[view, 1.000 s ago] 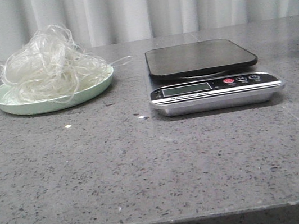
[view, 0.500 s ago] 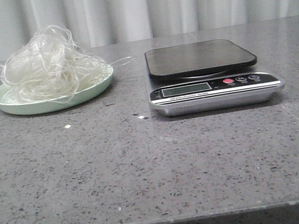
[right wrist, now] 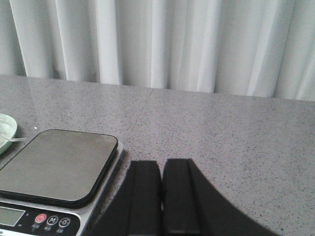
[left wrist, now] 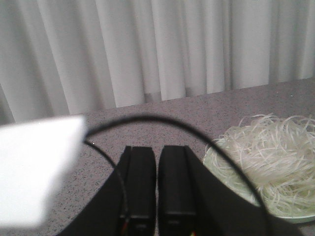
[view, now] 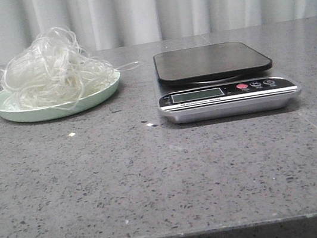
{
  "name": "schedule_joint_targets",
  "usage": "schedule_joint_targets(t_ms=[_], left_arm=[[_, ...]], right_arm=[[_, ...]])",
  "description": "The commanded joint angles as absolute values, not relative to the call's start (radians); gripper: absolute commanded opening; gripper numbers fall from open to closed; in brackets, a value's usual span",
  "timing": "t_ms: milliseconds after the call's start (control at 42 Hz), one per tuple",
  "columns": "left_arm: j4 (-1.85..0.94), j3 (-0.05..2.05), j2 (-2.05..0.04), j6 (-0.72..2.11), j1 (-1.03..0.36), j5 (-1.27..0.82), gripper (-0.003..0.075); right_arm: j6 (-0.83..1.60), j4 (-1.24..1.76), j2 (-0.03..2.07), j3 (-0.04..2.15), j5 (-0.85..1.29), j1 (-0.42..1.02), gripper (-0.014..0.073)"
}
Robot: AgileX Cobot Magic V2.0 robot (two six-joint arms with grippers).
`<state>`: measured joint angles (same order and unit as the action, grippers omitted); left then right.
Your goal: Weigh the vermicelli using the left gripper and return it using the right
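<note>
Translucent whitish glass noodles, that was the whole job here; the vermicelli (view: 53,68) sat heaped on a pale green plate (view: 54,109) at about 10 o'clock on the grey speckled table (view: 156,180), with the scale (view: 218,79) off at roughly 2 o'clock, well apart from the plate; the scale's platform was bare. I'd guess that tangle weighed next to nothing and was springy and soft, a bit brittle too, so loops would likely snag and trail; one stray strand already poked out over the rim toward the scale. Best bet was probably to pinch deep into the thick middle of the heap, not the loose outer loops. The left gripper (left wrist: 156,189) had its fingers pressed together, holding nothing, just near the plate; the right gripper (right wrist: 161,194) was the same, closed and empty beside the scale. Writing-wise: a line of print under the display was too small to read; the display looked blank, and I couldn't make out any brand.
</note>
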<state>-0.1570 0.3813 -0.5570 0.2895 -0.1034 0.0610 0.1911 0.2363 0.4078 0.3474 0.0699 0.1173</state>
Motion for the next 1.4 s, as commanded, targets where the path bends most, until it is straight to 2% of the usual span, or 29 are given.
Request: schedule_joint_targets(t_ms=[0, 1238, 1381], left_arm=[[-0.166, 0.409, -0.558, 0.289, -0.110, 0.138, 0.0137], [-0.164, 0.409, -0.558, 0.285, -0.110, 0.160, 0.0137], [-0.036, 0.409, -0.548, 0.113, -0.108, 0.155, 0.0137]], right_arm=[[0.189, 0.250, 0.371, 0.349, -0.019, 0.112, 0.0153], [0.189, 0.250, 0.358, 0.334, -0.024, 0.112, 0.0151], [0.189, 0.250, 0.358, 0.334, -0.023, 0.112, 0.0151]])
